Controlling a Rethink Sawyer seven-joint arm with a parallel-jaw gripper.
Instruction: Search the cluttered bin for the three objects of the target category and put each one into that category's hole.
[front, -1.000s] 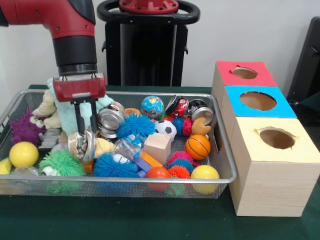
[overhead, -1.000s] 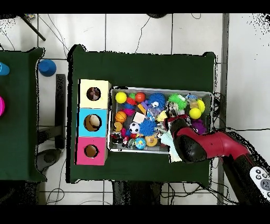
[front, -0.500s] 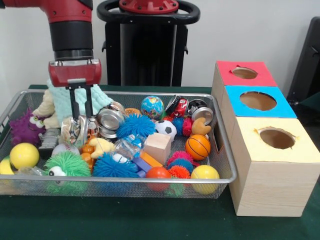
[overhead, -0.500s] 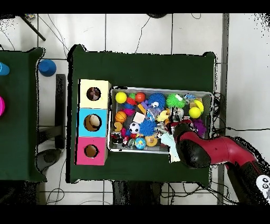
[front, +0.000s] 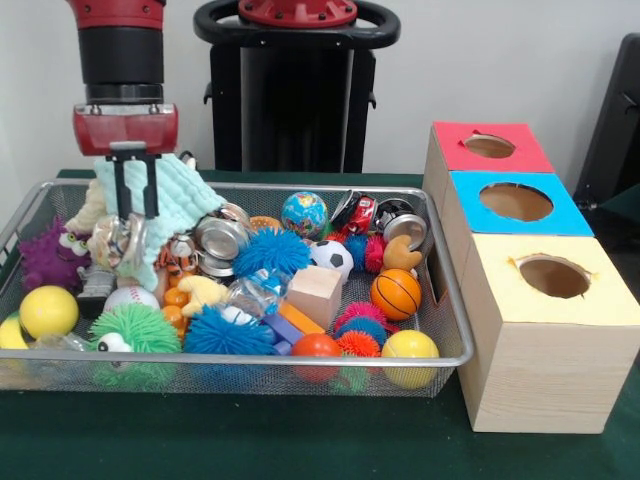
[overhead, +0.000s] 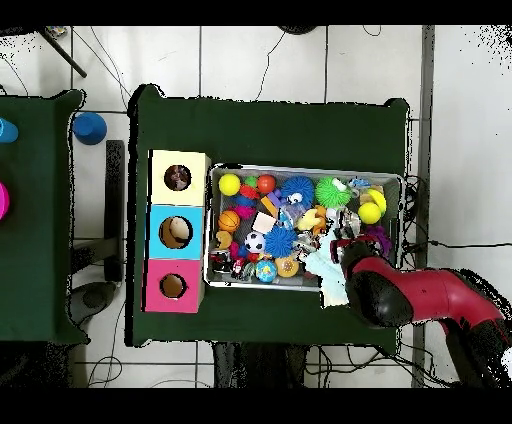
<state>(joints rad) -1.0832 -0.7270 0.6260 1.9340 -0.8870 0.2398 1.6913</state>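
The wire mesh bin (front: 250, 358) holds a pile of toys; it also shows in the overhead view (overhead: 300, 168). My gripper (front: 135, 215) hangs over the bin's left part. It is shut on a pale roundish thing (front: 122, 242) and holds it just above the pile. I cannot tell what the thing is. No multicoloured rope ball shows clearly. The yellow-topped box (front: 600, 300) stands nearest the camera on the right, and its hole (front: 553, 277) is open. In the overhead view the arm (overhead: 410, 298) covers the gripper, and the yellow box's hole (overhead: 178, 178) is at the left.
The blue-topped box (front: 560, 215) and the red-topped box (front: 525, 155) stand behind the yellow one. A mint plush cloth (front: 175, 200) lies behind the gripper. Blue and green puffer balls, a basketball (front: 396, 293), a wooden block (front: 315, 293) and metal tins fill the bin.
My gripper has risen and moved left in the front view, lifting the pale roundish thing out of the pile. The toys under it have shifted a little.
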